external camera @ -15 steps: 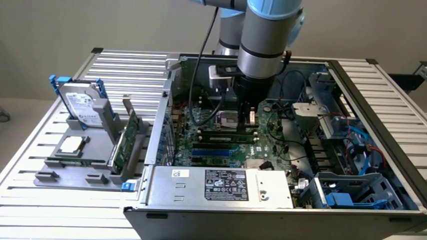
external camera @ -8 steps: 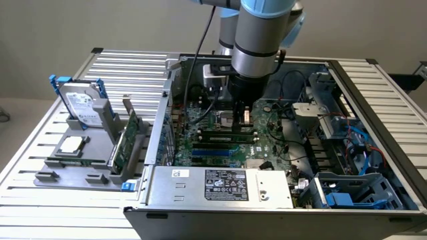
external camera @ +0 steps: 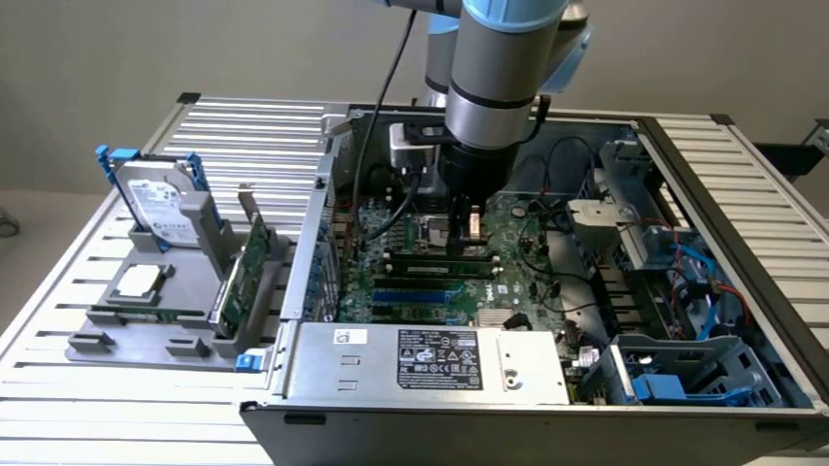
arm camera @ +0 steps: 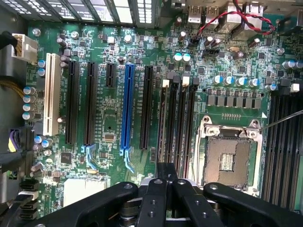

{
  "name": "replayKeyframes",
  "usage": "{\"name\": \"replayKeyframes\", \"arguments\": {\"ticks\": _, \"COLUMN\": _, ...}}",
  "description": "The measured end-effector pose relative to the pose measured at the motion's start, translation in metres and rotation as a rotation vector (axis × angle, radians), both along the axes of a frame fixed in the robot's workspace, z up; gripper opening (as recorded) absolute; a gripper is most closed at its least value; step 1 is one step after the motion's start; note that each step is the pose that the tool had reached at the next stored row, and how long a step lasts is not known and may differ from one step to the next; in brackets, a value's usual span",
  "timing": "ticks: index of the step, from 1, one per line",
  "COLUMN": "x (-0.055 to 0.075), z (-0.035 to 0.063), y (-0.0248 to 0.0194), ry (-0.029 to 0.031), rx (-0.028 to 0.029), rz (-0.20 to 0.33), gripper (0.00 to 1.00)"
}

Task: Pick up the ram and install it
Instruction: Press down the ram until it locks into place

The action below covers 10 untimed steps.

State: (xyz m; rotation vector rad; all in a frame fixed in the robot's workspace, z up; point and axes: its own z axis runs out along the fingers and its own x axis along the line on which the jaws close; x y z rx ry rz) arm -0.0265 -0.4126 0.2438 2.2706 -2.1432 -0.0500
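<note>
The ram [external camera: 434,255] is a long dark-green stick standing in a black motherboard slot inside the open computer case [external camera: 388,413]. My gripper [external camera: 469,231] hangs straight down over the stick's end towards the exterior view's right; I cannot tell if it touches. In the wrist view the gripper [arm camera: 165,172] is shut, its black fingers [arm camera: 156,194] pressed together with nothing visible between them. They sit over one end of the row of memory slots [arm camera: 177,123], and the ram [arm camera: 165,123] reads as a thin edge along the slot with a white clip.
A grey tray [external camera: 91,340] at the exterior view's left holds a hard drive [external camera: 162,209], a square silver processor chip [external camera: 136,282] and a green expansion card [external camera: 244,277]. The power supply [external camera: 428,359] sits at the case front. The open processor socket [arm camera: 227,156] lies beside the slots.
</note>
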Motion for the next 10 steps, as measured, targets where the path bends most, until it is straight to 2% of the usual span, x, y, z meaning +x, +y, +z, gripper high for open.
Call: {"name": "replayKeyframes", "arguments": {"ticks": 10, "x": -0.0001, "z": 0.0001, "y": 0.0000, "ry": 0.0001, "rx": -0.0001, "rz": 0.000, "gripper": 0.11}}
